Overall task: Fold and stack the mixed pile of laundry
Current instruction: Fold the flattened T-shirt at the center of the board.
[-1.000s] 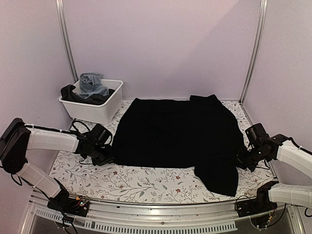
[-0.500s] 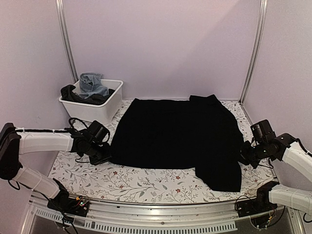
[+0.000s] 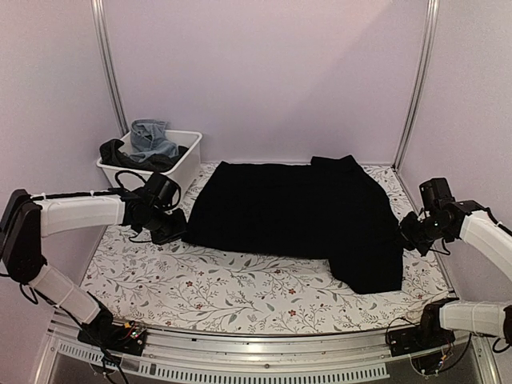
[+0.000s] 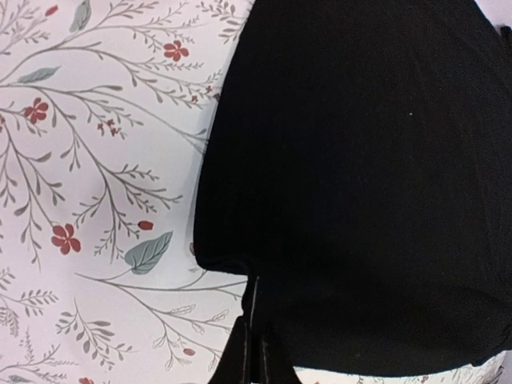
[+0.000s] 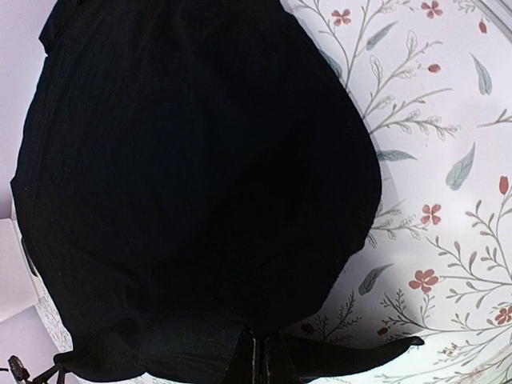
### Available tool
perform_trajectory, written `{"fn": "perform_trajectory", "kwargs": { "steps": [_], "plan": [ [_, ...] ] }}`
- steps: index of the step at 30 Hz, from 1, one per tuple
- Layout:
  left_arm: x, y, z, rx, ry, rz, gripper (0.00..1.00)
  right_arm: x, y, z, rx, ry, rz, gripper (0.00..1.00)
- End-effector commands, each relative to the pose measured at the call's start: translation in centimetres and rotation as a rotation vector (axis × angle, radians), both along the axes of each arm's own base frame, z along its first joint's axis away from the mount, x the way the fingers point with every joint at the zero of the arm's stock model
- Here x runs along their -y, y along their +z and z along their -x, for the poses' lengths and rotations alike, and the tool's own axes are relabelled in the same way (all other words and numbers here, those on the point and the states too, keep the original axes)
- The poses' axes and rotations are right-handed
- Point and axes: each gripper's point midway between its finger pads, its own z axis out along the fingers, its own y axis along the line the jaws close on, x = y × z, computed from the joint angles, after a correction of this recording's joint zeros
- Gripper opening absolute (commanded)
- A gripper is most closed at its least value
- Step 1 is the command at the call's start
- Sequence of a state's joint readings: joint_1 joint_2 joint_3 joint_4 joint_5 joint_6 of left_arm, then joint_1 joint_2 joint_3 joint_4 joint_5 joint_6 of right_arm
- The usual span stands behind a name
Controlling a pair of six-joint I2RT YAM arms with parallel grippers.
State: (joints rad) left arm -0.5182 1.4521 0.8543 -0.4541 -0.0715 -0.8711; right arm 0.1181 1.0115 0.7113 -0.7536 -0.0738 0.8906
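Black cloth [image 3: 296,212] lay spread on the counter [image 3: 240,296], its long axis running side to side between our two arms. At its left edge our left fingers [image 3: 176,236] pinched the near corner. At its right edge our right fingers [image 3: 406,242] seemed to pinch the hem too, dark against dark. Each arm thus had its own end for a shared lift.

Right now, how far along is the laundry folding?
Done: no folded stack is visible; the black cloth lies spread on the table. In hand: the left end effector and right end effector are each shut on an edge of it. Left: folding it, plus the jeans and dark clothes in the white bin.
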Motion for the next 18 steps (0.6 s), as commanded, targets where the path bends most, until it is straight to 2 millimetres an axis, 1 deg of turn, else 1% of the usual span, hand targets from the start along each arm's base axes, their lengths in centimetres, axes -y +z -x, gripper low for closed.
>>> {"fn": "perform_trajectory", "kwargs": {
  "steps": [1, 8, 13, 15, 18],
  "plan": [
    [0.4, 0.9, -3.0, 0.052, -0.033, -0.013, 0.00, 0.8, 1.7, -3.2, 0.089, 0.021, 0.022, 0.00],
    [-0.1, 0.6, -6.2, 0.069, -0.030, -0.044, 0.00, 1.9, 0.5, -5.6, 0.078, 0.016, 0.019, 0.00],
    [0.0, 0.4, -8.1, 0.079, -0.036, -0.046, 0.00, 1.7, 0.8, -8.2, 0.099, 0.028, 0.010, 0.00],
    [0.2, 0.4, -8.7, 0.083, -0.042, -0.050, 0.00, 1.6, 0.5, -9.1, 0.092, 0.034, 0.007, 0.00],
    [0.5, 0.5, -9.9, 0.089, -0.050, -0.058, 0.00, 1.5, 0.5, -10.5, 0.097, 0.045, 0.005, 0.00]
  ]
}}
